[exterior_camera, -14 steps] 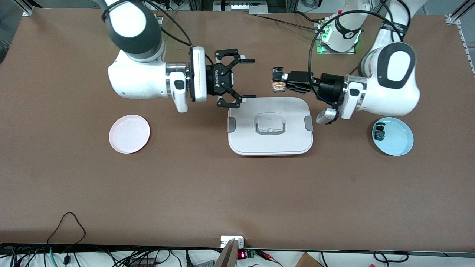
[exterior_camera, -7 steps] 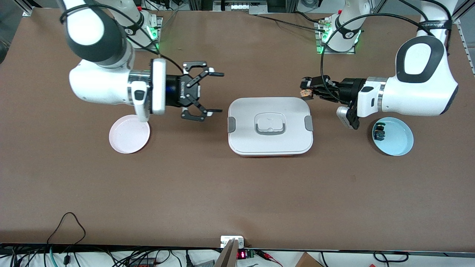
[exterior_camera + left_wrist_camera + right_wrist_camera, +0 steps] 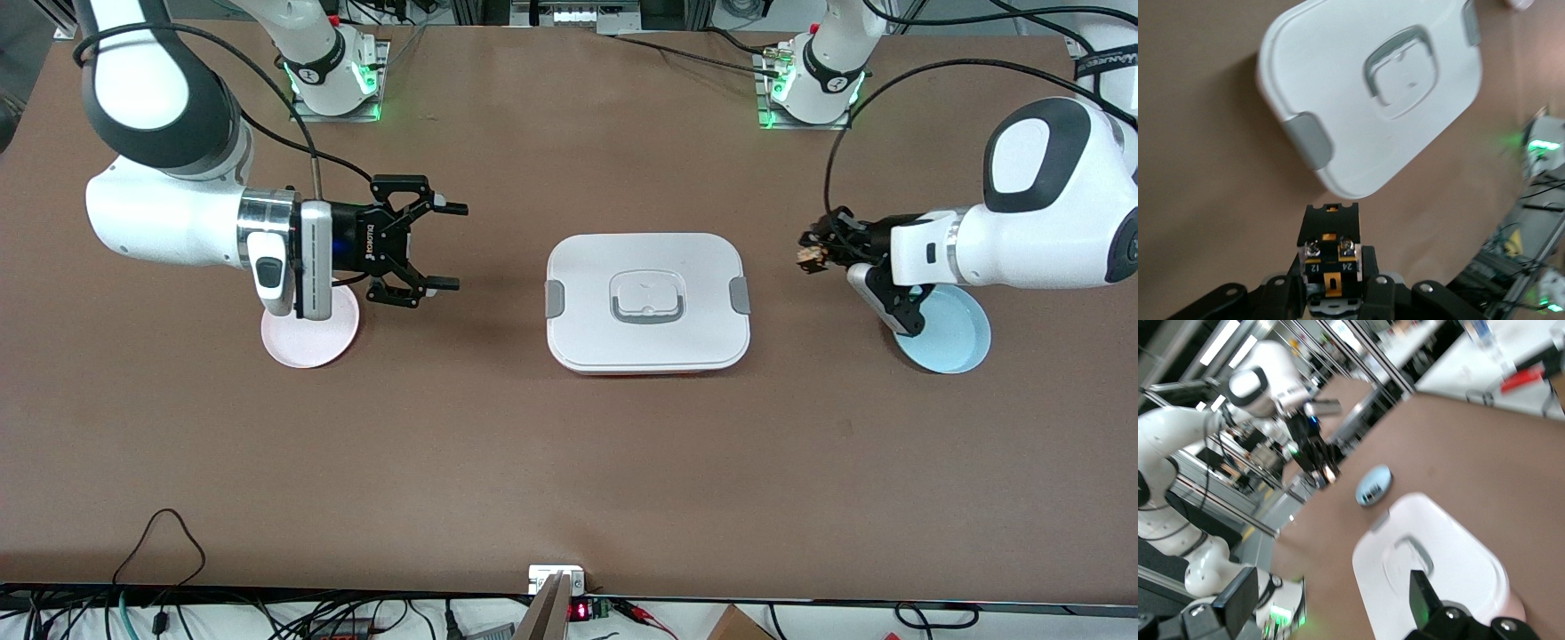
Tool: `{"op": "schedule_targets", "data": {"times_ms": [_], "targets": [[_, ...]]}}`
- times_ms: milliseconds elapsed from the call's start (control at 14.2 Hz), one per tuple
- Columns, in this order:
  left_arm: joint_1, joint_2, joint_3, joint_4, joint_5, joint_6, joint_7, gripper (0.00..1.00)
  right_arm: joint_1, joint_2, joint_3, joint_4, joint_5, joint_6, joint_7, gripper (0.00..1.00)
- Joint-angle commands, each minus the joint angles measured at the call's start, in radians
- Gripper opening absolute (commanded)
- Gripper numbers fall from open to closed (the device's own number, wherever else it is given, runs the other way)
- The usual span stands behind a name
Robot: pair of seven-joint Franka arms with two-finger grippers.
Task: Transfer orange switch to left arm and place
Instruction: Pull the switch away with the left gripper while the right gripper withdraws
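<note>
Even, bright overhead light fills the front view, which is sharp from edge to edge. The worktop (image 3: 569, 462) shows soft, short shadows beneath both arms and a faint one beside the box (image 3: 647, 302), whose white lid is nearly washed out. Green status lights glow at both arm bases. The left wrist view is crisp on the gripper but soft on the box. The right wrist view is mostly clear, with long lamps showing as bright strips.
</note>
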Motion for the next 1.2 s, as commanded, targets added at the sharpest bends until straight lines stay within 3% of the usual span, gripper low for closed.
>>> {"op": "schedule_targets", "data": {"times_ms": [0,353,565,776,918,988,1129], "targets": [[0.005,0.018,-0.01,0.034,0.184,-0.009,0.085,0.17,-0.008,-0.038,0.005,-0.016,-0.186,0.007,0.244,1.0],[0.033,0.058,-0.01,0.029,0.46,0.029,0.246,0.17,-0.008,-0.041,0.005,-0.012,-0.466,-0.004,0.642,1.0],[0.071,0.094,-0.01,0.02,0.612,0.081,0.34,0.17,-0.006,-0.042,0.005,-0.006,-0.794,-0.028,0.84,1.0],[0.14,0.152,-0.01,0.015,0.686,0.164,0.476,0.17,-0.026,-0.039,0.001,0.012,-1.107,-0.16,0.978,1.0],[0.177,0.205,-0.008,0.011,0.744,0.251,0.565,0.18,-0.036,-0.032,0.001,0.055,-1.27,-0.282,1.099,1.0],[0.192,0.228,-0.008,0.008,0.761,0.285,0.592,0.18,-0.039,-0.033,0.001,0.069,-1.321,-0.319,1.099,1.0],[0.212,0.262,-0.008,-0.018,0.83,0.365,0.625,0.18,-0.083,-0.041,-0.032,0.096,-1.308,-0.344,1.099,1.0]]}}
